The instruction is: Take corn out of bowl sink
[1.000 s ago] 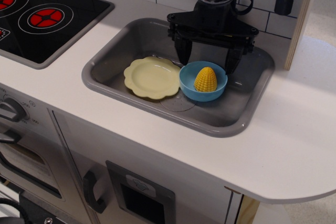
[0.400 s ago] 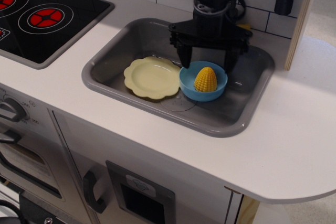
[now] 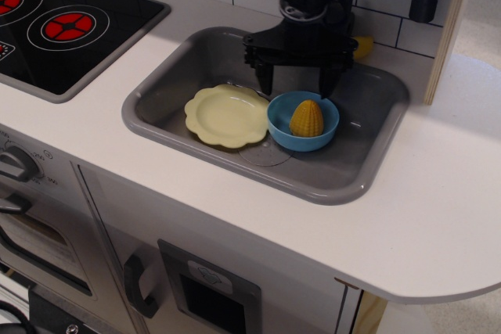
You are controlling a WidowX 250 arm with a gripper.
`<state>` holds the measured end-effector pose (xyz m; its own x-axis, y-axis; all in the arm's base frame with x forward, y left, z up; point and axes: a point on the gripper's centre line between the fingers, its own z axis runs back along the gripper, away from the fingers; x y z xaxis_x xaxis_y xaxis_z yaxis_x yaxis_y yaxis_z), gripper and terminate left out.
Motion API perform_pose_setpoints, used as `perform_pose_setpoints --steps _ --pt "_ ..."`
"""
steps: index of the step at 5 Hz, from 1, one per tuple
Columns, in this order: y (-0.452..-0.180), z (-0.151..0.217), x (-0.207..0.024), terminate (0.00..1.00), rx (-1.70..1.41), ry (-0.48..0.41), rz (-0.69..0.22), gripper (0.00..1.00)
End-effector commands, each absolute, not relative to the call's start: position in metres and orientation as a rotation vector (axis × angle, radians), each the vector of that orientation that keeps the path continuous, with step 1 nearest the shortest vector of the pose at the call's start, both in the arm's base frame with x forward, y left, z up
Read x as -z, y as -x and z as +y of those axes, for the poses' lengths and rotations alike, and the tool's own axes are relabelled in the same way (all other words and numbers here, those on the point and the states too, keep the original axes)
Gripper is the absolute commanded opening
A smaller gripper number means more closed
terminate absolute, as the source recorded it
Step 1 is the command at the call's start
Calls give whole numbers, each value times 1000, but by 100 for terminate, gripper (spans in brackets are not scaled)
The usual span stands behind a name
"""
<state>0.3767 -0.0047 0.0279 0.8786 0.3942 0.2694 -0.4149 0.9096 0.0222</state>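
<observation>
The yellow corn (image 3: 306, 118) stands upright in the light-blue bowl (image 3: 283, 125), which sits in the grey sink (image 3: 196, 60) right of middle. My black gripper (image 3: 297, 86) hangs open just behind and above the bowl's far rim. Its two fingers (image 3: 264, 77) are spread about as wide as the bowl and hold nothing. The corn is in front of and slightly right of the gap between them.
A pale yellow scalloped plate (image 3: 227, 115) lies in the sink, touching the bowl's left side. A black stovetop (image 3: 63, 29) with red burners is on the left. A wooden panel (image 3: 450, 21) stands at the right. A small yellow object (image 3: 362, 46) shows behind the arm.
The gripper has moved slightly left and back and down, still just behind the bowl. It stays open. Corn, bowl and plate have not moved.
</observation>
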Motion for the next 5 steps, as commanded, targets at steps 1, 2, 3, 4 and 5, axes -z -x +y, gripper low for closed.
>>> perform_pose_setpoints --steps 1,2,3,4,5 --pt "-384 -9 -29 0 -401 -98 -294 100" --pt "-384 -15 -24 0 -406 -108 -269 100" --pt "-387 -16 -21 0 -426 -113 -263 100" --pt "-387 -17 -19 0 -427 -112 -266 0" --pt "-387 -18 -22 0 -431 -103 -277 0"
